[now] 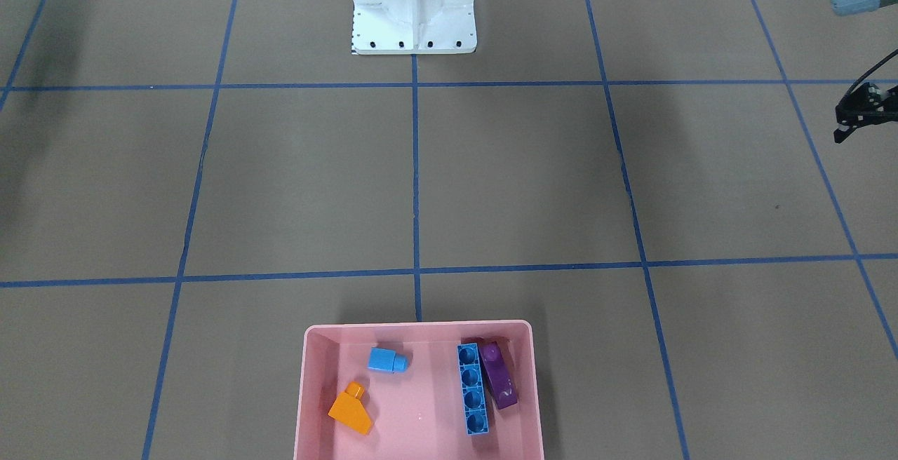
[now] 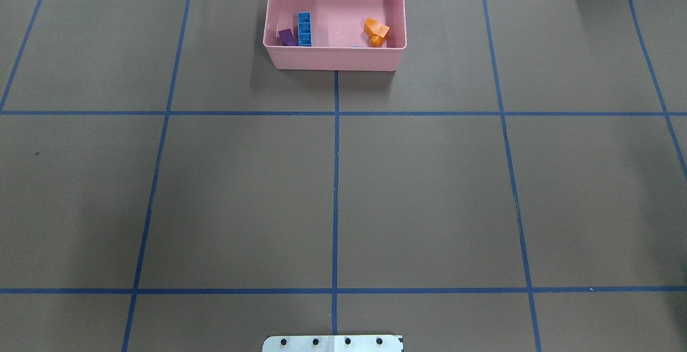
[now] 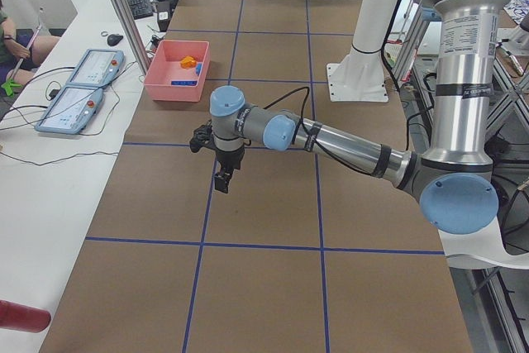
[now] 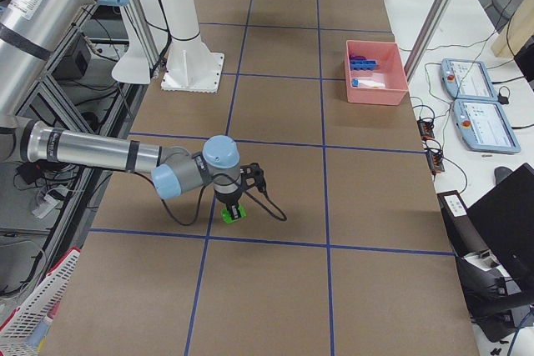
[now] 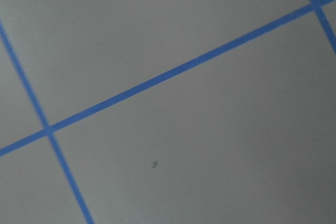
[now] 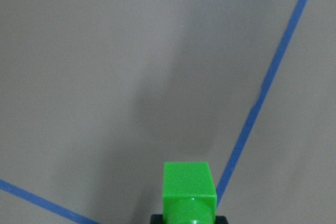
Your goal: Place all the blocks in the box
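The pink box (image 1: 421,324) stands at the table's far edge, also in the overhead view (image 2: 333,58). In it lie the orange sloped block (image 1: 351,412), the small blue cube (image 1: 386,360), the long blue block (image 1: 473,390) and the purple block (image 1: 499,376). My right gripper (image 4: 234,206) is far from the box, at the table's right end, shut on the small green block (image 6: 189,187), well above the table. My left gripper (image 3: 221,183) hangs empty over the table's left part. Only its edge shows in the front view (image 1: 845,127), and I cannot tell whether it is open.
The white robot base (image 1: 414,18) stands at the table's near middle. Two operator tablets (image 4: 476,97) lie on the side bench beyond the box. A person (image 3: 12,39) sits at that bench. Blue tape lines cross the brown table.
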